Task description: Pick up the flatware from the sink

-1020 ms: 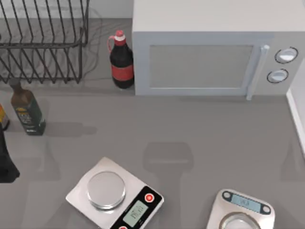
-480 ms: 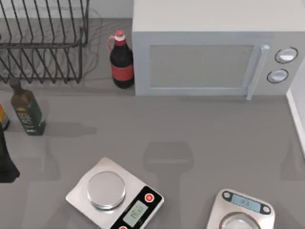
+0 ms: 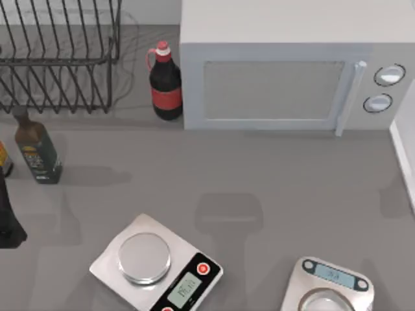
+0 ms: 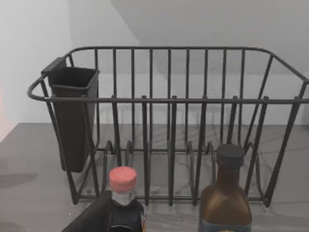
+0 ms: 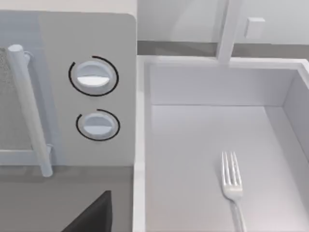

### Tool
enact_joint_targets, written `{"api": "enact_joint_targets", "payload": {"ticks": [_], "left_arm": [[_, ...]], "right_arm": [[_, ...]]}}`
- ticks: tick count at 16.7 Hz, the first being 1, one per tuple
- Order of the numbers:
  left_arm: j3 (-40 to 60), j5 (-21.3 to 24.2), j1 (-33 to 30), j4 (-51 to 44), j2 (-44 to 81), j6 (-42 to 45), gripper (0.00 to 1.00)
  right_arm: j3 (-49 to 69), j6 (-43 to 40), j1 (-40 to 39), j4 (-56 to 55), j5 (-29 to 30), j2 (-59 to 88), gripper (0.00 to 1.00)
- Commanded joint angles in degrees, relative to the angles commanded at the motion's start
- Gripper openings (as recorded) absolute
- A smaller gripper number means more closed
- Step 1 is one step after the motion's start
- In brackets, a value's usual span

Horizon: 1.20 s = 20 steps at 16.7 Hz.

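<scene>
The flatware [image 5: 232, 186] is a shiny silver fork lying flat on the floor of the white sink [image 5: 212, 84], tines toward the sink's back wall, its handle running out of the right wrist view. A dark wedge of my right gripper [image 5: 92, 216] shows at the counter edge beside the sink, short of the fork and apart from it. The sink's rim [image 3: 406, 159] shows at the top view's right edge. My left arm [image 3: 9, 220] stands at the table's left edge, and a dark part of my left gripper [image 4: 91, 218] faces the dish rack.
A microwave [image 3: 285, 71] stands at the back, right next to the sink. A black wire dish rack [image 3: 58, 58], a cola bottle [image 3: 165, 81] and a brown bottle [image 3: 37, 148] are at the left. Two kitchen scales [image 3: 155, 264] [image 3: 327, 286] sit near the front edge.
A faint shadow near the table's right edge has drifted toward the back. The objects on the table have not moved.
</scene>
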<state>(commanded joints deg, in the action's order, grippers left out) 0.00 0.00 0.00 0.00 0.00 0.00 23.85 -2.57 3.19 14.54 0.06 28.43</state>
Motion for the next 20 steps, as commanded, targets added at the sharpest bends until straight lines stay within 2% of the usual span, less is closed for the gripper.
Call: {"api": "enact_joint_targets", "payload": {"ticks": [14,20], "left_arm": [[0.0,0.0,0.0,0.0,0.0,0.0,1.00],[0.0,0.0,0.0,0.0,0.0,0.0,1.00]], "right_arm": [[65.7,-7.5,8.2,39.7,0.2,76.5,1.00],[86.5,-10.0,10.7,52.2,0.2,100.3,1.00]]}}
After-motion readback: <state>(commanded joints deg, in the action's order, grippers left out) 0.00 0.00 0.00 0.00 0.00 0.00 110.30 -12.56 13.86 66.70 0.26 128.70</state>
